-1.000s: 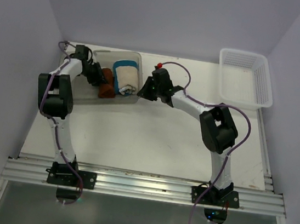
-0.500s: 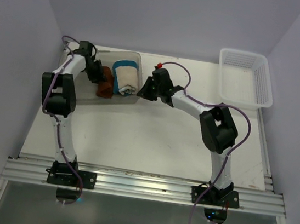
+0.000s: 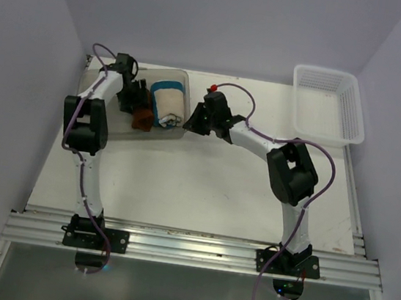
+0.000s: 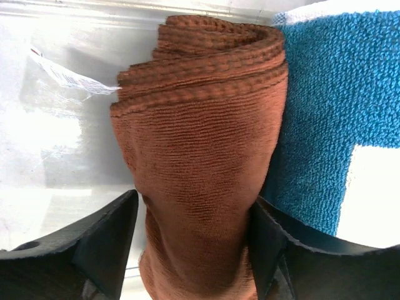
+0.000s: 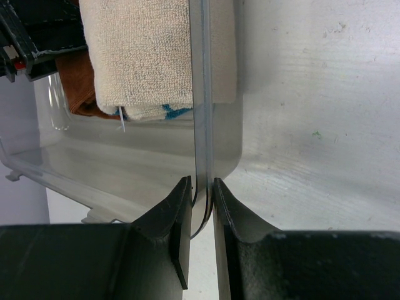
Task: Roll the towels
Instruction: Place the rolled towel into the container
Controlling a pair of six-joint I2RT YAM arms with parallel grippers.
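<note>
Two rolled towels lie side by side in the clear plastic bin (image 3: 185, 78) at the back left. In the left wrist view the rust-brown towel (image 4: 200, 144) fills the middle, with the cream towel's blue edge (image 4: 325, 106) pressed against its right side. My left gripper (image 4: 194, 209) is open and straddles the brown roll (image 3: 143, 119); the right finger touches it and the left finger stands a sliver off. My right gripper (image 5: 201, 187) is shut on the bin's thin clear wall (image 5: 201, 94) at its near right corner (image 3: 187, 124). The cream towel (image 5: 137, 56) lies just behind that wall.
A white mesh basket (image 3: 328, 104) stands at the back right of the table. A white label tag (image 4: 69, 78) of the brown towel lies on the bin floor. The left side wall of the enclosure is close behind the left arm (image 3: 86, 116).
My left jaws have widened off the brown towel, which now rests in the bin beside the cream one. The left wrist has swung toward the back. The right arm has not moved.
</note>
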